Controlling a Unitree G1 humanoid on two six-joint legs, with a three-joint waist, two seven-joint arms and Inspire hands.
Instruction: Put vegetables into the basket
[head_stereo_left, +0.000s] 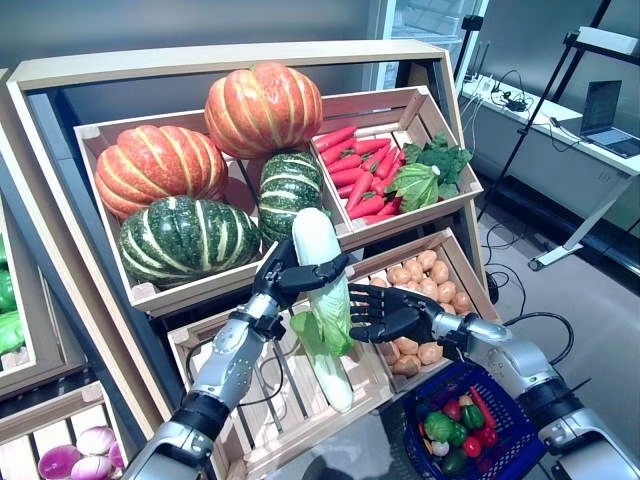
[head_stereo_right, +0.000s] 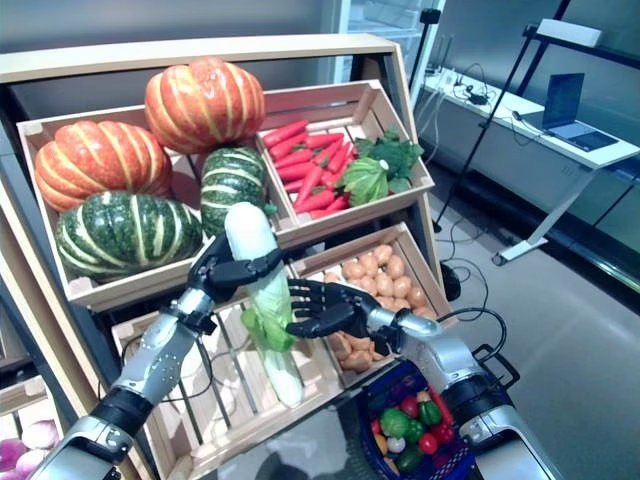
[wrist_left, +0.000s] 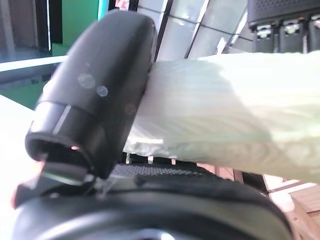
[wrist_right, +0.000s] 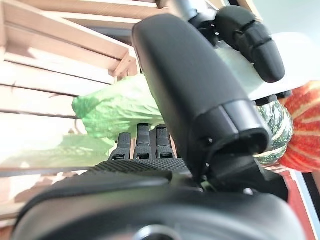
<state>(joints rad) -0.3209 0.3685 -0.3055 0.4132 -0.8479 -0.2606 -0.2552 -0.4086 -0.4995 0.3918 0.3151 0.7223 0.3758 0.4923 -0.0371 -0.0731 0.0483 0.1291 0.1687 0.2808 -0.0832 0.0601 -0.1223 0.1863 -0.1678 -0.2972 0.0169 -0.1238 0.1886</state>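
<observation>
**A:** So what are the fingers doing here? Start there.

**B:** The left hand (head_stereo_left: 288, 277) has its fingers and thumb curled round the pale stalk end of a napa cabbage (head_stereo_left: 322, 290), holding it upright near the middle of the frame, white end up and green leaves hanging down. The left wrist view shows the thumb pressed right against the pale stalk. The right hand (head_stereo_left: 385, 313) comes in from the lower right with its fingers spread and mostly straight, fingertips at the leafy green part. From what I can see it's touching, not gripping.

**A:** And the basket?

**B:** A blue basket (head_stereo_left: 506, 438) sits in the lower right corner, below the right forearm from the look of it. It already has red and green veg inside. The cabbage is well clear of it, up and to the left.

**A:** What's around them?

**B:** A second cabbage (head_stereo_left: 333, 378) lies in the slatted wooden crate (head_stereo_left: 262, 425) right below the hands. Potatoes (head_stereo_left: 425, 277) are in the next crate over, right of centre. On the upper shelf there are orange and green pumpkins (head_stereo_left: 262, 107) on the left, and red carrots (head_stereo_left: 358, 170) plus leafy greens (head_stereo_left: 428, 170) on the right.
</observation>
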